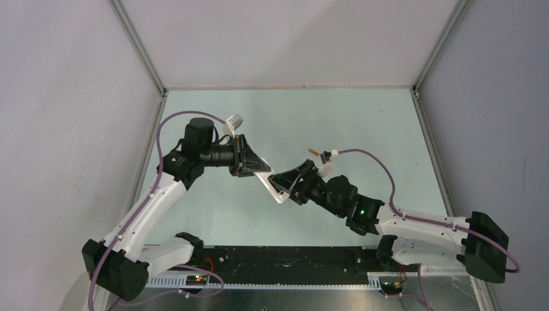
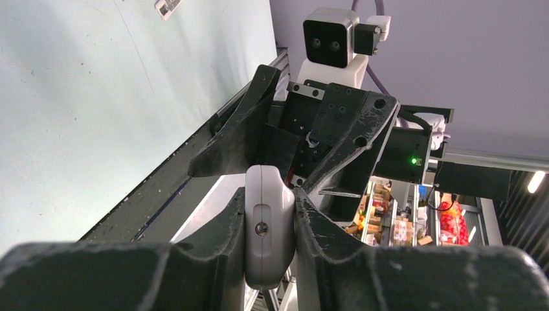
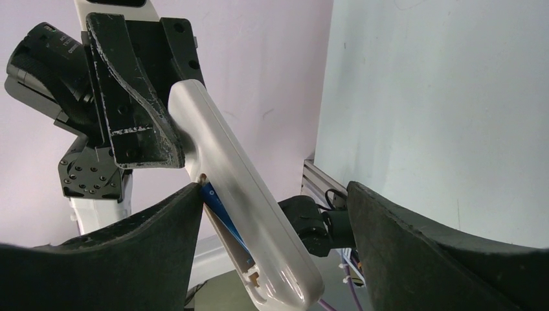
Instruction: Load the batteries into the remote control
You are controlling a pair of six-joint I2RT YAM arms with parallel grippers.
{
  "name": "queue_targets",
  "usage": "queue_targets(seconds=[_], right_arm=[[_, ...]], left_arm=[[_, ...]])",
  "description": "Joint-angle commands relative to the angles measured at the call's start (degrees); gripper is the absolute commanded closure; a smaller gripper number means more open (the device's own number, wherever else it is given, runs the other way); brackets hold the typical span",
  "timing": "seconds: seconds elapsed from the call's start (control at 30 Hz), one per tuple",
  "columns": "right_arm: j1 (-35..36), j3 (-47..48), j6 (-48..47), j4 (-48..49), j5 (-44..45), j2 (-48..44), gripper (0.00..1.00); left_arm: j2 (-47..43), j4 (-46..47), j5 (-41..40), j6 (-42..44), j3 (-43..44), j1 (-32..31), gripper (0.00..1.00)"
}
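Note:
My left gripper (image 1: pixel 254 165) is shut on one end of the white remote control (image 1: pixel 274 188) and holds it tilted above the table. In the left wrist view the remote (image 2: pixel 268 227) shows edge-on, pinched between both fingers. In the right wrist view the remote (image 3: pixel 239 188) shows its open battery bay, with the blue battery (image 3: pixel 218 208) lying inside. My right gripper (image 3: pixel 272 214) is open wide around the remote's free end, and its left finger (image 3: pixel 162 233) touches the bay's edge beside the blue battery. A small orange slim thing (image 1: pixel 313 152), seemingly the orange battery, lies behind the right wrist.
The pale green table (image 1: pixel 362 123) has walls at the back and on both sides. A small white piece (image 2: pixel 168 6) lies far out on the table in the left wrist view. A black rail (image 1: pixel 285 259) runs along the near edge between the arm bases.

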Motion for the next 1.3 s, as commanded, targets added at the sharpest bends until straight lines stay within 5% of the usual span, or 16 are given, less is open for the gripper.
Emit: queue_targets(seconds=[0.0, 0.23, 0.8, 1.27], right_arm=[[-0.6, -2.7, -2.0, -4.8, -0.4, 1.3, 0.16], [-1.6, -3.3, -2.2, -3.8, -1.6, 2.0, 0.12], [-3.8, -9.7, -12.1, 21.2, -6.8, 4.6, 0.02], [-4.2, -10.1, -20.8, 24.2, -9.8, 3.3, 0.00]], left_arm=[[-2.2, 5.6, 7.6, -4.4, 3.4, -0.3, 1.00], [-2.5, 6.4, 8.1, -4.9, 3.1, -0.3, 1.00], [-3.0, 8.4, 9.5, -6.2, 2.6, -0.3, 1.00], [-2.8, 9.8, 10.0, -7.2, 1.9, -0.3, 1.00]])
